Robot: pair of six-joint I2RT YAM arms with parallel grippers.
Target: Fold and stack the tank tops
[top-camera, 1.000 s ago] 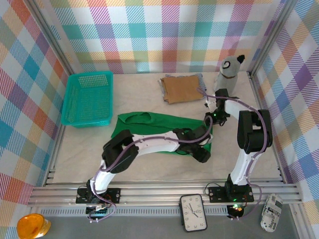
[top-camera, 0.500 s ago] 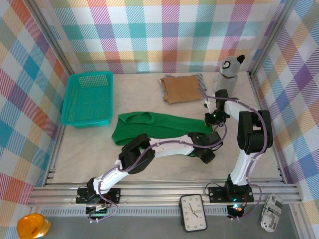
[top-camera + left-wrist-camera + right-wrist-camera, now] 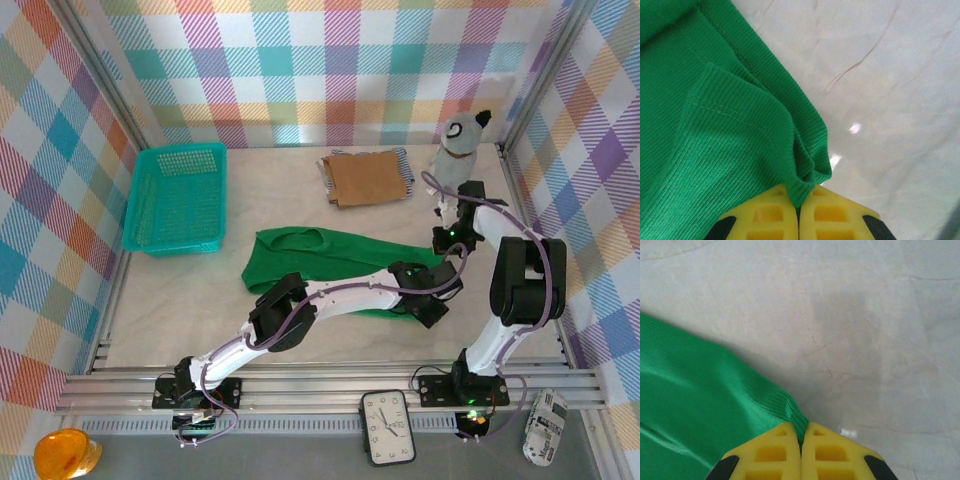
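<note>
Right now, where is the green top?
In the top view, the green top lies mid-table, right of the teal basket and just below the tan top.

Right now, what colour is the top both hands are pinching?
Bright green. The top shows best in the left wrist view.

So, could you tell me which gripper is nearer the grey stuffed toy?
Right. The right gripper pinches the green tank top at its far corner, just in front of the grey stuffed toy; the left gripper pinches the near corner, farther from it.
</note>
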